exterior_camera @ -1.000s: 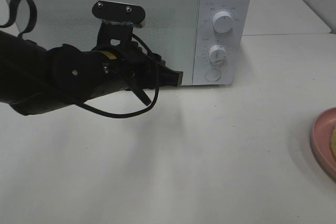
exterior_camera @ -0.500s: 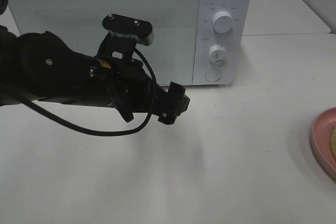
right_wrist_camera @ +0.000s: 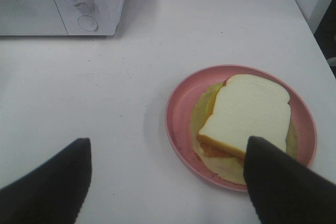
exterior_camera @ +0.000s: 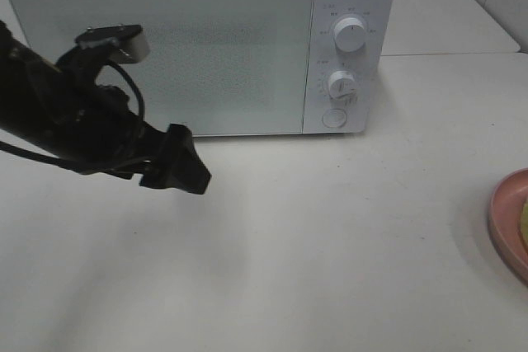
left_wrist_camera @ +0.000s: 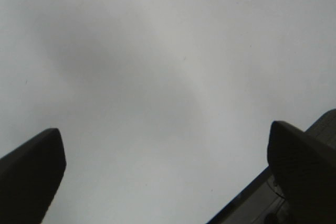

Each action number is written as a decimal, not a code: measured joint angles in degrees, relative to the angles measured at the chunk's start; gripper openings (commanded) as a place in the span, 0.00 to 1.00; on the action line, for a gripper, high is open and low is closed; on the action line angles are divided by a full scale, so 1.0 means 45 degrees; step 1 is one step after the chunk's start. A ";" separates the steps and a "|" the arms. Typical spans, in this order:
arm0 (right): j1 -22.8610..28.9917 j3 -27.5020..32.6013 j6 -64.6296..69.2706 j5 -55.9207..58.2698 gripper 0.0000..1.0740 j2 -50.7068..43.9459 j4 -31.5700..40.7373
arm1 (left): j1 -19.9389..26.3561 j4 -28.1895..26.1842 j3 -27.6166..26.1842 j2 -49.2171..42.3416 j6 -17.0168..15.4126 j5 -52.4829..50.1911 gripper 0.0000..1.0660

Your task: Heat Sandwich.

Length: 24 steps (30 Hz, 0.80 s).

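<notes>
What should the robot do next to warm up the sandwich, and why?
Probably bring the left gripper up to the microwave to get its door open. The door is shut, the sandwich sits on its plate off to the right, and both grippers are open and empty, so nothing can go in yet.

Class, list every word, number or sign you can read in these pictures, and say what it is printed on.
None can be read.
Small grey markings ring the two dials on the microwave: too small and blurred.
The pink plate, sandwich and table carry no text.
</notes>
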 measured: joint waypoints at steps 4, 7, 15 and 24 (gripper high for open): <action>0.0000 0.0000 0.0000 0.0000 0.71 0.0000 0.0000 | 0.1464 0.0178 0.0000 -0.0560 -0.0267 0.1604 0.95; 0.0000 0.0000 0.0000 0.0000 0.71 0.0000 0.0000 | 0.2852 0.0649 0.0000 -0.1159 -0.0828 0.3018 0.95; 0.0000 0.0000 0.0000 0.0000 0.71 0.0000 0.0000 | 0.5169 0.3692 0.0000 -0.2776 -0.3196 0.4316 0.95; 0.0000 0.0000 0.0000 0.0000 0.71 0.0000 0.0000 | 0.6583 0.6583 0.0318 -0.5411 -0.5067 0.5220 0.95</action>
